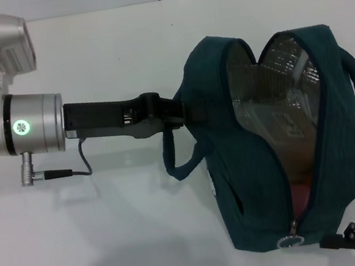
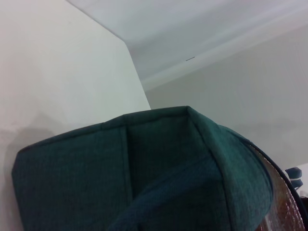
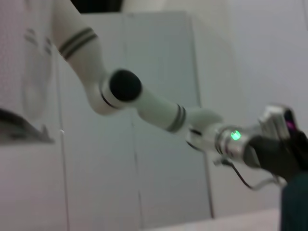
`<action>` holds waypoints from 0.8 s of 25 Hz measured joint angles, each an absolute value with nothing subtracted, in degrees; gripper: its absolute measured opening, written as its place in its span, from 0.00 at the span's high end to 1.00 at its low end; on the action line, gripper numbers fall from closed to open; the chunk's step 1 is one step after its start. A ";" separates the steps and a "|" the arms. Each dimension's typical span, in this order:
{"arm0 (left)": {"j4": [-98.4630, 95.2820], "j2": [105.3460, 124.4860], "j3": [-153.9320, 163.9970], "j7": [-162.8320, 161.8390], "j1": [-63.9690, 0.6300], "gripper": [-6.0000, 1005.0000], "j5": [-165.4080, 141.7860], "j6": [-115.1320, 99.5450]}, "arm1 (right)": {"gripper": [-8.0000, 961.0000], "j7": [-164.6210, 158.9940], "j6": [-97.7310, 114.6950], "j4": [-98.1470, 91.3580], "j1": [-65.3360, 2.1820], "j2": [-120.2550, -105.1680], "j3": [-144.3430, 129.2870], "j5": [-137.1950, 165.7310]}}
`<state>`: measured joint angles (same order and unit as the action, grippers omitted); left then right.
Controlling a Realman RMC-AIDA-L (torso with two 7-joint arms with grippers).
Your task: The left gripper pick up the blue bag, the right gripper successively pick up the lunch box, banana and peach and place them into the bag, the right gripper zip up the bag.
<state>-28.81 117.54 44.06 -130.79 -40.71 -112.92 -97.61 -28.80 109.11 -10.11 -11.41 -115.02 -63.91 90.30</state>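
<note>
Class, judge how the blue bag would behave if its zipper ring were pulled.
The blue bag is probably floppy: its fabric mouth gapes unevenly. It would likely shift when the zipper ring is tugged, which may be why the left gripper grips its side.

The blue bag [image 1: 236,164] shows a matt woven cloth with a fine ribbed weave, and its looped handles are the same fabric. Inside, the lining is crinkled silver foil, shiny and catching the light. A small metal ring pull [image 1: 289,241] glints at the zipper's end. The left gripper [image 1: 181,113] is matt black plastic, on an arm of smooth brushed silver metal. The desk [image 1: 100,238] is a plain smooth white surface with a soft sheen.
</note>
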 joint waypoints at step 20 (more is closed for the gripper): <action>-28.65 117.87 44.03 -130.36 -41.03 0.92 -112.80 -98.38 | 0.10 -28.69 98.07 -10.42 -12.99 -115.22 -60.60 88.85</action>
